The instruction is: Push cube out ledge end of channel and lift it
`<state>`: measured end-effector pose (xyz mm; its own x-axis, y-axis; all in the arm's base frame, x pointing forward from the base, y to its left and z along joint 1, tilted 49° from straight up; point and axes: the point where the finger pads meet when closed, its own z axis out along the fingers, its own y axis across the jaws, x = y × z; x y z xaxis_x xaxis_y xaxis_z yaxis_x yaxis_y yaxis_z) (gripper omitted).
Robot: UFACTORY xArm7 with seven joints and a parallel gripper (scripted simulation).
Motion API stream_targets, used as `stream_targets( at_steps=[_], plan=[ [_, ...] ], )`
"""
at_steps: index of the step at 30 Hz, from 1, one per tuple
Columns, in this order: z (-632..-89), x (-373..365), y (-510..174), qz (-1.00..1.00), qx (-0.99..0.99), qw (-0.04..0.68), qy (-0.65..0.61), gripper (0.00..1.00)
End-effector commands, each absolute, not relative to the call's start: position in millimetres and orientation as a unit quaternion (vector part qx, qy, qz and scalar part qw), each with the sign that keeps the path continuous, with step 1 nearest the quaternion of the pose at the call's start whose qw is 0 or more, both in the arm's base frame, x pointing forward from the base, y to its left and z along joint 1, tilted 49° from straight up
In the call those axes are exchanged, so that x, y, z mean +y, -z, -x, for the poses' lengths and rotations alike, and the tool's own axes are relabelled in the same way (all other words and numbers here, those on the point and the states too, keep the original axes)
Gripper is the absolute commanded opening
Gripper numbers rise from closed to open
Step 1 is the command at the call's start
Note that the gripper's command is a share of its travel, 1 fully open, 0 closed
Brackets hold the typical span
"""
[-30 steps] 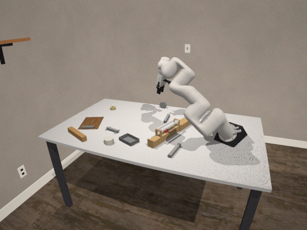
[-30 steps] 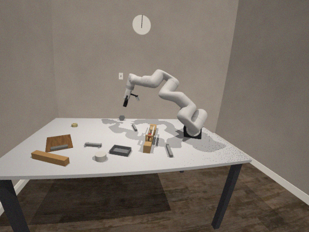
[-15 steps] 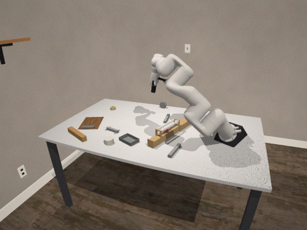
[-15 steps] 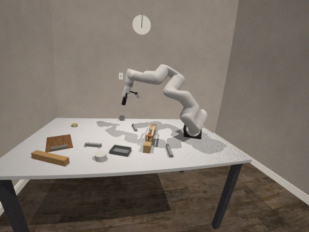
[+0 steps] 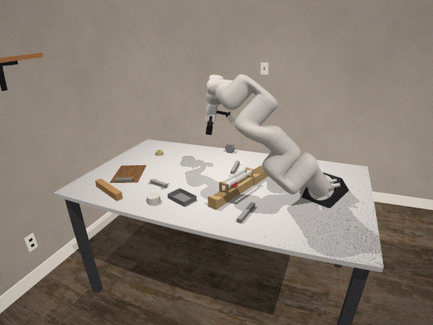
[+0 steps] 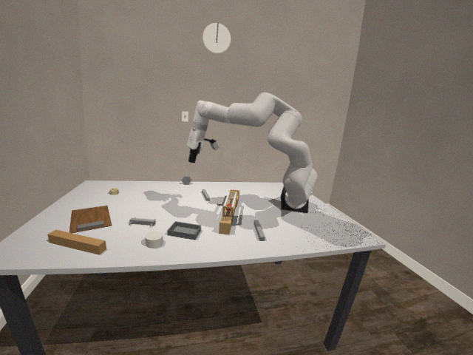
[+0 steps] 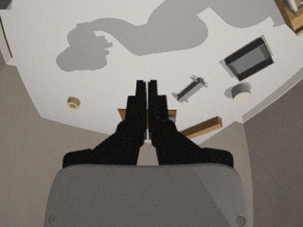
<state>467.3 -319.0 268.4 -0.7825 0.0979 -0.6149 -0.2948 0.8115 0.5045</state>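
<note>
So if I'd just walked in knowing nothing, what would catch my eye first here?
Probably the big white arm, bending up from its black base plate at the table's far right corner, with its black tool pinched shut on nothing high above the table. Next, the wooden channel mid-table, with a small red cube inside it. Grey bars, a dark tray and wooden blocks lie scattered around.

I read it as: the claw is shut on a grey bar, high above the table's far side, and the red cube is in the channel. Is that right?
One point is wrong: the claw is shut on nothing. The wrist view shows its fingers pressed together with no bar between them. The rest stands: it hangs high above the table's far side, and the red cube sits in the channel.
</note>
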Motion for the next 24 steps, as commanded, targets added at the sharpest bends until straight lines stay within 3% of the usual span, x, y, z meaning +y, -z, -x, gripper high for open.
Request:
stream_targets(
  at_steps=[1,24],
  plan=[
    [-444,-271,-312,0.115,0.887,0.348,-0.281,0.0],
    [-354,-107,-366,0.328,0.833,0.382,-0.23,0.0]
  ],
)
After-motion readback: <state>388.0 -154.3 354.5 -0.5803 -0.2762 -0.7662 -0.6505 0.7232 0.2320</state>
